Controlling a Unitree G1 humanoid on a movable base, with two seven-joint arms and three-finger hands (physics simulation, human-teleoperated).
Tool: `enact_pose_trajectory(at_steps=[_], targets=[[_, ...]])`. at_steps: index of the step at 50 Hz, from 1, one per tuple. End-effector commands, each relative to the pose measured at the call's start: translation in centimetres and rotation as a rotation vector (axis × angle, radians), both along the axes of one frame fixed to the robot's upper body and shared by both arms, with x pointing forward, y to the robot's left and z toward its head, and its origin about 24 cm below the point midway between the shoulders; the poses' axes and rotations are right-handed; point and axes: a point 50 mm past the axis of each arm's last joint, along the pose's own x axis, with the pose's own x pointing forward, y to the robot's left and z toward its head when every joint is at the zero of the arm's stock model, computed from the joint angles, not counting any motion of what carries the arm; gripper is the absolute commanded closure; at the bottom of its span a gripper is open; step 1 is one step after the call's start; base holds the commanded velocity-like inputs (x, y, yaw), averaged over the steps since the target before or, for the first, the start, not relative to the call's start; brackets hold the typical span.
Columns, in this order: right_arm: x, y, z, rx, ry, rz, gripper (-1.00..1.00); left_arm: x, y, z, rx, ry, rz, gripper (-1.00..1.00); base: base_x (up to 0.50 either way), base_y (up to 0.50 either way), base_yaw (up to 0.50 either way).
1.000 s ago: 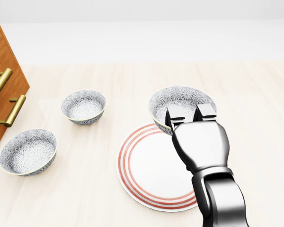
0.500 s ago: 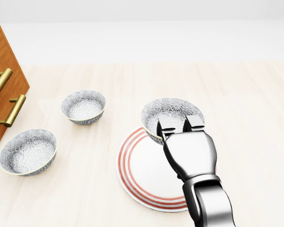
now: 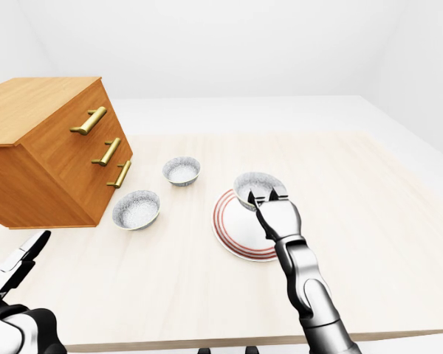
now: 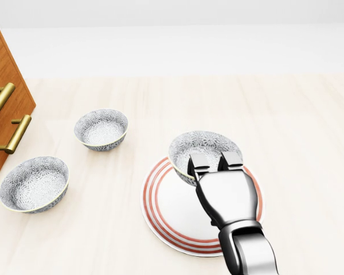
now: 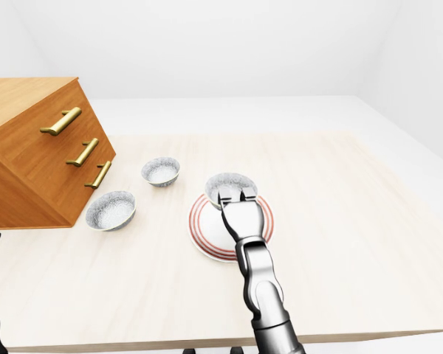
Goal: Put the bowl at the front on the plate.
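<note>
A patterned grey-and-white bowl (image 4: 203, 145) is over the top part of the white plate with red rings (image 4: 171, 201), in the middle of the head view. My right hand (image 4: 214, 161) comes up from the bottom edge and is shut on the bowl's near rim, with two fingertips (image 4: 198, 160) hooked over it. The hand hides the bowl's near side and part of the plate. I cannot tell whether the bowl touches the plate. My left hand (image 3: 21, 259) hangs low at the bottom left of the left-eye view, with its fingers stretched out and nothing in them.
Two more patterned bowls (image 4: 101, 129) (image 4: 34, 183) sit on the pale wooden table (image 4: 309, 143) left of the plate. A wooden drawer chest with brass handles (image 3: 52, 151) stands at the left. The table's near edge (image 3: 207, 343) runs along the bottom of the left-eye view.
My right hand has carried the bowl down and to the left in the head view, from beyond the plate's top rim to over the plate. The other bowls have not moved.
</note>
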Motion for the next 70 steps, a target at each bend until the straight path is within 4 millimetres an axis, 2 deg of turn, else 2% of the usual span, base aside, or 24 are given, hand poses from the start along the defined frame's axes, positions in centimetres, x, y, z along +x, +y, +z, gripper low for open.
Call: enact_pose_trajectory(at_steps=[1, 20, 52, 53, 54, 59, 70], targets=[[0.1, 0.1, -0.4, -0.028, -0.023, -0.003, 1.00, 0.1, 0.0, -0.2, -0.007, 0.006, -0.004, -1.00, 0.00, 0.00, 0.00], [-0.3, 0.2, -1.9, -0.004, -0.001, 0.002, 1.00, 0.0, 0.0, -0.1, -0.006, 0.003, -0.003, -1.00, 0.00, 0.00, 0.00], [-0.3, -0.4, -2.5, 0.010, 0.009, -0.011, 1.00, 0.2, 0.0, -0.5, -0.017, 0.017, -0.011, -1.00, 0.00, 0.00, 0.00], [-0.3, -0.4, -2.4, 0.008, 0.007, -0.011, -0.51, 0.3, 0.0, -0.5, -0.018, 0.016, -0.011, -1.00, 0.00, 0.00, 0.00], [-0.3, -0.4, -2.4, 0.008, 0.006, -0.012, -1.00, 0.3, 0.0, -0.5, -0.018, 0.016, -0.011, -1.00, 0.00, 0.00, 0.00], [-0.3, -0.4, -2.3, 0.008, 0.006, -0.012, -1.00, 0.2, 0.1, -0.3, -0.018, 0.001, -0.012, -1.00, 0.00, 0.00, 0.00], [0.0, -0.1, -0.7, -0.010, -0.019, -0.002, -1.00, 0.0, 0.0, -0.2, -0.010, 0.004, -0.005, -1.00, 0.00, 0.00, 0.00]])
